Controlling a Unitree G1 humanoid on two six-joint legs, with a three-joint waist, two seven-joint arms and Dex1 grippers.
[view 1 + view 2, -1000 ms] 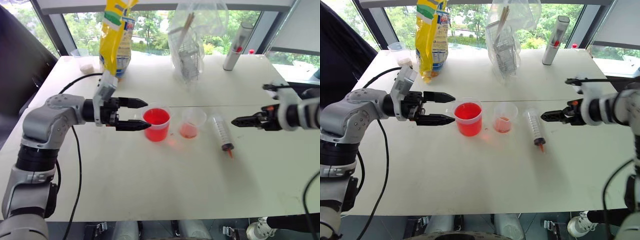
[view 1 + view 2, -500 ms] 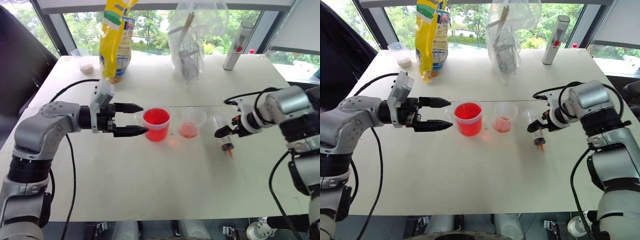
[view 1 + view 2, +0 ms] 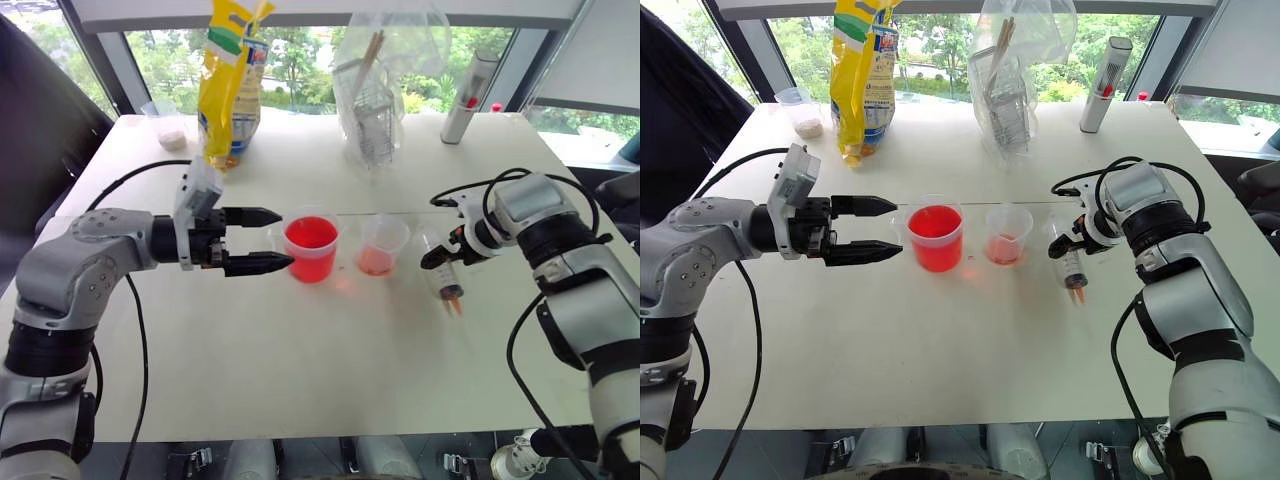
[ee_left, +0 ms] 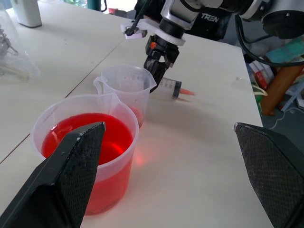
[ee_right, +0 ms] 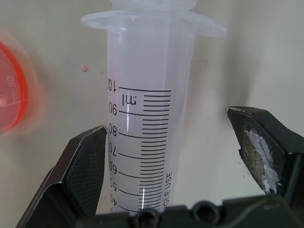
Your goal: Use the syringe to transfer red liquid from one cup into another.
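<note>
Right gripper has come down over the syringe

The right gripper (image 3: 436, 262) came in from the right side of the table (image 3: 300, 380) and now hangs over the syringe (image 5: 147, 128), fingers wide on both sides of the barrel, not closed. The syringe lies near the middle, right of the small cup (image 3: 384, 243). The left gripper (image 3: 268, 240), wide and empty, waits beside the red cup (image 3: 311, 248). Grasping seems next.

A red-filled cup (image 3: 935, 238) stands on the white counter (image 3: 940, 340), open left claw (image 3: 872, 229) beside it, right claw (image 3: 1064, 244) over the syringe (image 3: 1071, 265) beyond the paler cup (image 3: 1007, 235).
</note>
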